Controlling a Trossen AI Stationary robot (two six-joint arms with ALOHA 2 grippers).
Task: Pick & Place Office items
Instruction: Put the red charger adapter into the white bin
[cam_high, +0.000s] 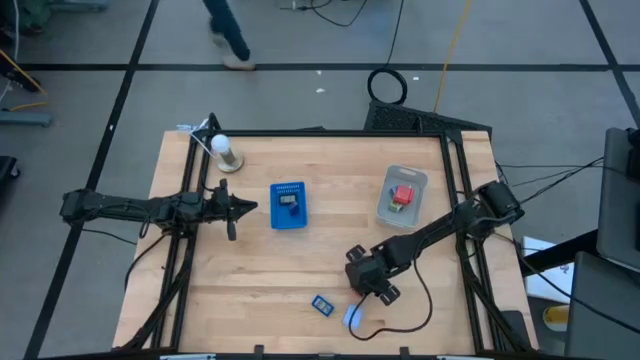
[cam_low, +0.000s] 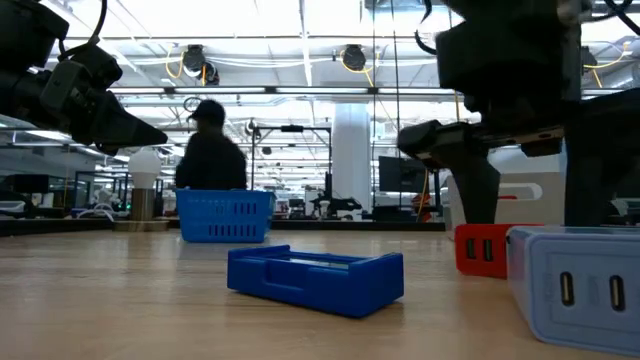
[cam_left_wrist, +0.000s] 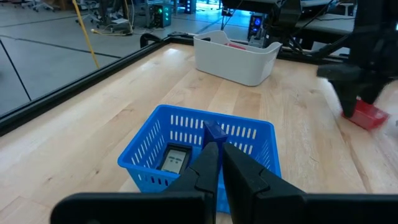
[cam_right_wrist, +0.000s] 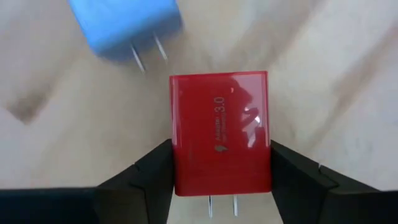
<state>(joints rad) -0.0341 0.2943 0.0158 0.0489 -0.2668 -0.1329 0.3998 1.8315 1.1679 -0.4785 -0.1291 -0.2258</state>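
From my console, the overhead picture shows a grey floor (cam_high: 300, 90) crossed by dark lines, with a yellow cable (cam_high: 452, 50) running down at upper right and a person's legs (cam_high: 228, 35) at top centre. At table height I see a bright hall: ceiling strip lights (cam_low: 300, 40), a white column (cam_low: 352, 150), and a person (cam_low: 210, 150) (seen only as a dark silhouette) left of centre.

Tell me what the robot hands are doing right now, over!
Right gripper low at the table's near edge, fingers touching both sides of the red charger. Left gripper shut, hovering by the blue basket. Light blue charger just beyond, apart.
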